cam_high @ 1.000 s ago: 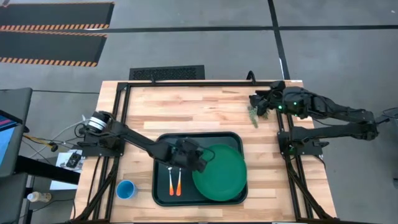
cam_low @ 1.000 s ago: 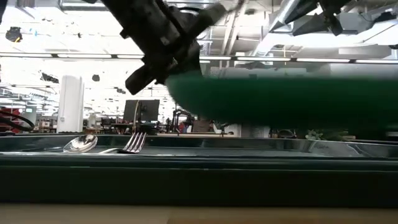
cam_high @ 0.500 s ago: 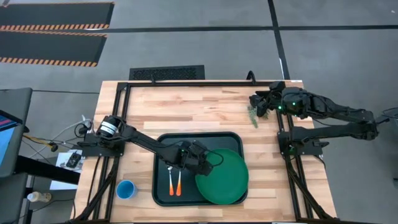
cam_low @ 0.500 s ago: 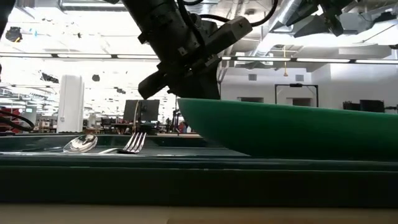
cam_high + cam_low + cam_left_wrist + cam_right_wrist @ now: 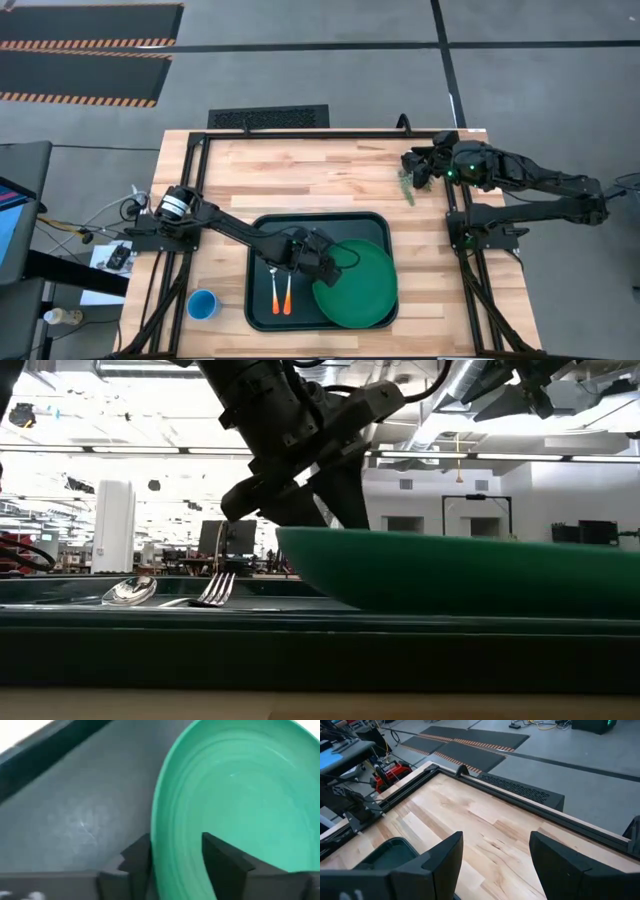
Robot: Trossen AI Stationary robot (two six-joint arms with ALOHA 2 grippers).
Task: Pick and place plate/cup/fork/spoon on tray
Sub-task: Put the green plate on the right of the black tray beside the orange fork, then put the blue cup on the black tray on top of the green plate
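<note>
Small bright-blue cup (image 5: 203,304) sits on the wooden table (image 5: 330,180) left of the large dark rectangular tray (image 5: 262,226), not yet loaded. Orange-handled spoon (image 5: 274,292) and orange-handled fork (image 5: 286,291) lie side by side on the tray's left half. Over the last second the large flat green plate (image 5: 355,284) has dropped from a raised tilt to near level on the tray's right half; placement looks nearly done. Left gripper (image 5: 322,268) straddles the plate's left rim, fingers opening to release it. Right gripper (image 5: 418,165) waits at the table's far right corner, fingers apart, empty.
</note>
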